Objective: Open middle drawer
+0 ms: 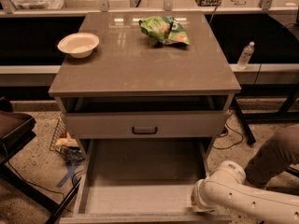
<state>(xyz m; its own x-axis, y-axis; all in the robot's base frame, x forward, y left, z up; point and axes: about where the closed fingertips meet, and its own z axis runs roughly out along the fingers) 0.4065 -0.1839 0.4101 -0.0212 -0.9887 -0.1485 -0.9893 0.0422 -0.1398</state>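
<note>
The middle drawer (145, 124) is the pale-grey front panel with a small dark pull handle (144, 130) at its centre, under a dark open slot below the tabletop. Its front sits about flush with the cabinet. Below it, the lowest drawer (140, 190) is pulled far out and its plain grey interior shows. My white arm (247, 202) comes in from the lower right. My gripper (196, 204) is at the front right corner of the pulled-out lowest drawer, well below the middle drawer's handle, and is mostly hidden by the wrist.
A white bowl (78, 44) and a green chip bag (164, 30) lie on the brown tabletop (140, 69). A water bottle (245, 55) stands at the right. A person's leg (275, 155) is at the right, a dark chair (14, 129) and floor clutter (67, 146) at the left.
</note>
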